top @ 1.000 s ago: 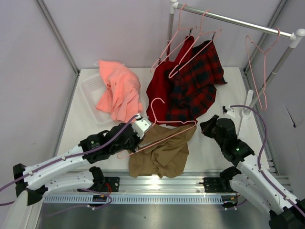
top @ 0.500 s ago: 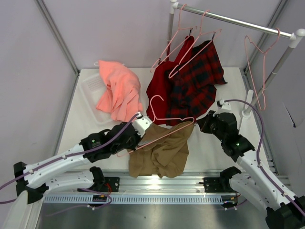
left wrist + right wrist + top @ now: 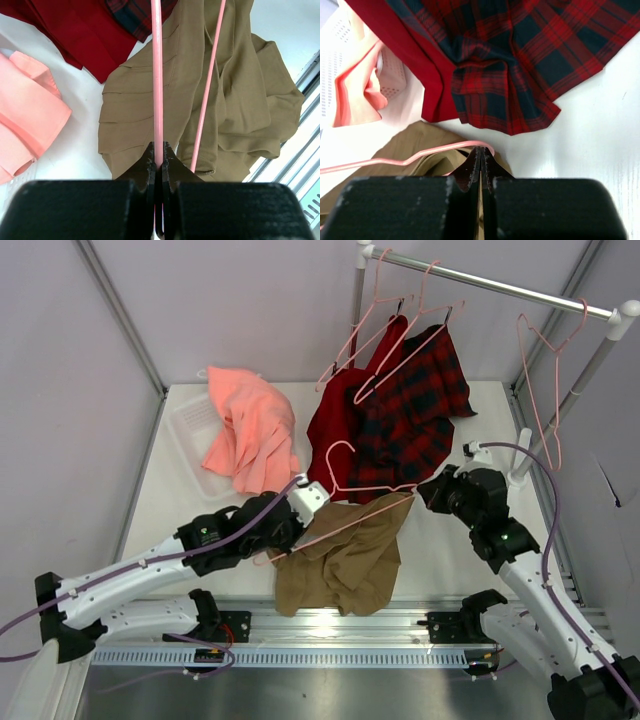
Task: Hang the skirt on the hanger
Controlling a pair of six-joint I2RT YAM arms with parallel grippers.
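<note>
A salmon-pink garment (image 3: 250, 430) lies over a white perforated tray (image 3: 188, 420) at the far left of the worktop (image 3: 445, 555). Right of it, a red garment (image 3: 335, 430) and a red-and-black plaid garment (image 3: 415, 415) hang from a metal rail (image 3: 490, 282), with a bare pink hanger (image 3: 531, 390) near the rail's right end.

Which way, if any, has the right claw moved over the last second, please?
Yes. The right claw, gripping the skirt's edge at one end of the hanger, has shifted away from the near rail, toward the rack post.
</note>
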